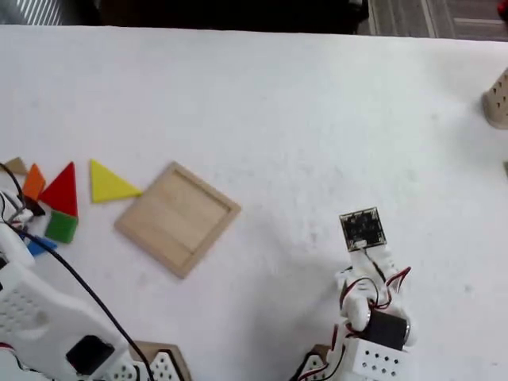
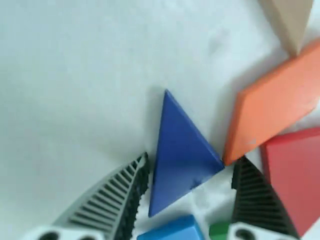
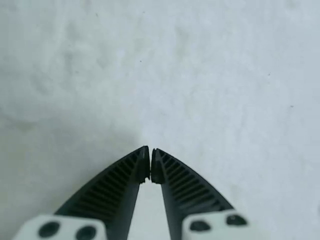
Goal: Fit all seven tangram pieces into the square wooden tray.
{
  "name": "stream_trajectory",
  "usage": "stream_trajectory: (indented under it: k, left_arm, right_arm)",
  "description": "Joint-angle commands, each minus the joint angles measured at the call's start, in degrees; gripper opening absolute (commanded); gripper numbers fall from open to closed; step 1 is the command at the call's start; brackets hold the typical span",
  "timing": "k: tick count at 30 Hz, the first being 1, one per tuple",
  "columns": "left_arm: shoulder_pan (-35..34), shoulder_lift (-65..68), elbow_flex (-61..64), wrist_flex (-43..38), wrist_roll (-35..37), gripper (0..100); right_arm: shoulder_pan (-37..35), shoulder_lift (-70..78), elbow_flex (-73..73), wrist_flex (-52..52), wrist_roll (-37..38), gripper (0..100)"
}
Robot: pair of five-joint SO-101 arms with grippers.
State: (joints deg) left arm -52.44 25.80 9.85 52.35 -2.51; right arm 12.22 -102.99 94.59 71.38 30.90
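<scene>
Straddling the dark blue triangle [image 2: 180, 150], the left pincer [image 2: 194, 159] is spread, with one finger either side of the piece. The jaws look just clear of it, so I judge it is not pinched yet. The triangle lies flat on the counter [image 1: 317, 119]. Its long edge runs roughly along the pincer's reach and its sharp tip points away from the pincer, so the jaws would close across the narrow width. One blunt corner meets the orange piece [image 2: 272, 117], with the red piece [image 2: 295, 175] just beyond, so that side is crowded. A light blue piece [image 2: 170, 230] and a green piece [image 2: 217, 231] sit close under the jaws.

The square wooden tray [image 1: 178, 216] lies bare beside the yellow triangle [image 1: 107, 184], on the side of the pile toward the other arm. The left arm is nearer the pile. The right pincer [image 3: 150, 165] is pressed together over bare counter, well apart from everything.
</scene>
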Motion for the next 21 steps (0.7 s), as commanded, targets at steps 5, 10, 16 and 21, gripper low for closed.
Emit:
stream_trajectory:
  k: [5, 10, 16, 21]
  left_arm:
    - [-2.2, 4.5, -12.4, 6.2, 0.4, 27]
    - [-2.8, 4.6, -10.9, 6.1, 0.3, 27]
    - [-2.9, 4.3, -7.3, 6.2, -2.4, 27]
    - [-2.9, 4.3, -6.6, 6.2, -5.1, 13]
  right_arm:
    - [0.4, -0.5, -0.6, 0.4, 0.8, 1.8]
    - [0.4, -0.5, -0.6, 0.4, 0.8, 1.8]
    - [0.4, -0.5, -0.6, 0.4, 0.8, 1.8]
    - [0.4, -0.5, -0.6, 0.4, 0.8, 1.8]
